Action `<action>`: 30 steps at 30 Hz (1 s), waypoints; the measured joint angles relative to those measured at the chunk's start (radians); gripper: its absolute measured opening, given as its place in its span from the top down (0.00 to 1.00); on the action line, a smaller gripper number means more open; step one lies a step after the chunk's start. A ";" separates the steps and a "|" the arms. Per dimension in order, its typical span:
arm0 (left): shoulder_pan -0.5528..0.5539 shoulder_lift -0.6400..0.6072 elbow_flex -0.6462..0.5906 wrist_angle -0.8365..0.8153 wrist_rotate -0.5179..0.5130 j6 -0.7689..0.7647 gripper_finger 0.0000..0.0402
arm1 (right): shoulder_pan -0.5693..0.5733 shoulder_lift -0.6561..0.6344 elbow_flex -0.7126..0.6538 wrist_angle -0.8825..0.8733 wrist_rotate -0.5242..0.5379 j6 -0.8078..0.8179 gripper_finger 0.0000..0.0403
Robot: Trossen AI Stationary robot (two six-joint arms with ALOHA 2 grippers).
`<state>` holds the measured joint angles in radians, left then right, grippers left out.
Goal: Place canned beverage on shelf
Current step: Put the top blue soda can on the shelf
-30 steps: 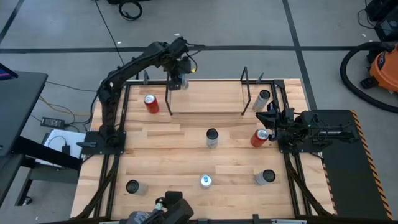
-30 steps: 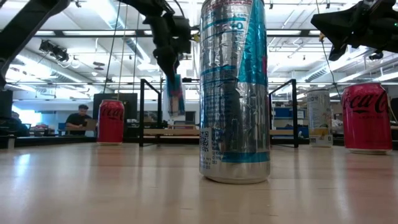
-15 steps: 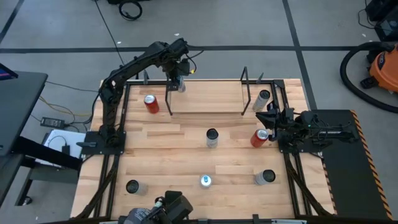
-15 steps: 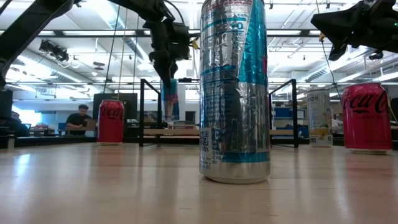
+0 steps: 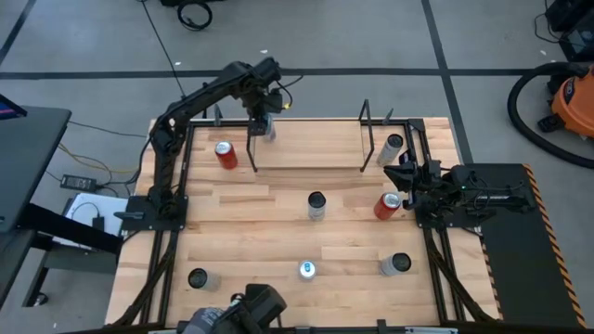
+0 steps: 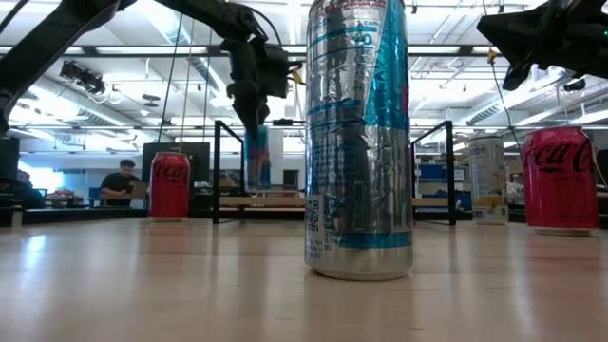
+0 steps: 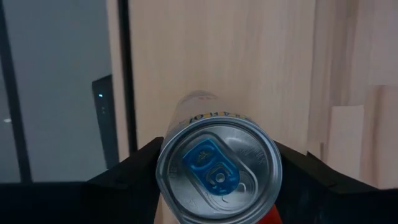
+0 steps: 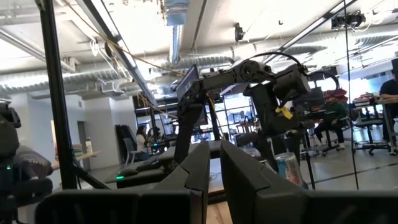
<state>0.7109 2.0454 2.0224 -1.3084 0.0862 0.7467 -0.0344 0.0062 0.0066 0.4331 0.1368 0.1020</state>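
My left gripper (image 5: 265,122) is shut on a slim silver, blue and pink can (image 6: 256,158) over the left end of the shelf (image 6: 332,201), a light wood plank between black rod uprights (image 5: 251,148). In the low view the can's bottom stands just above the plank; I cannot tell whether it touches. The left wrist view looks down on the can's blue-tabbed top (image 7: 217,171). My right gripper (image 5: 401,176) is shut and empty at the table's right edge, beside a red can (image 5: 388,205). My left gripper pinches the slim can's upper end, just under its rim (image 7: 161,165), between its two fingers (image 7: 130,171), one on each side. The fingers come from above, pointing down. The can hangs upright below them, over the shelf's left end.
Several other cans stand on the tabletop: a red one (image 5: 224,153) left of the shelf, a silver one (image 5: 316,205) at the middle, one (image 5: 393,147) right of the shelf, and three along the near edge (image 5: 305,270) (image 5: 398,263) (image 5: 198,278). A person sits far behind (image 6: 122,182).
My left gripper has gone down a little toward the shelf's left end with the slim can, which has come from a slight tilt to upright and stands lower over the plank.
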 joint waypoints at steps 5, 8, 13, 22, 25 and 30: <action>-0.001 0.014 0.000 -0.001 0.016 0.000 0.39 | 0.000 0.000 0.000 0.000 0.000 0.000 0.88; -0.002 0.013 0.000 -0.003 0.020 -0.001 0.39 | 0.000 0.000 0.000 0.001 0.000 0.000 0.88; -0.002 0.013 0.000 -0.010 0.024 -0.011 0.39 | 0.000 0.000 0.000 0.004 0.000 0.000 0.88; -0.003 0.012 0.000 -0.010 0.025 0.002 0.39 | 0.000 0.000 0.000 0.005 0.000 0.000 0.88; -0.006 0.012 0.000 -0.010 0.025 0.004 0.39 | 0.000 0.000 0.000 0.005 0.000 0.000 0.88; -0.009 0.018 0.000 -0.010 0.025 0.005 0.39 | 0.000 0.000 0.000 0.005 0.000 0.000 0.88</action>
<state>0.7017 2.0634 2.0224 -1.3189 0.1114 0.7521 -0.0345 0.0063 0.0067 0.4381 0.1368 0.1020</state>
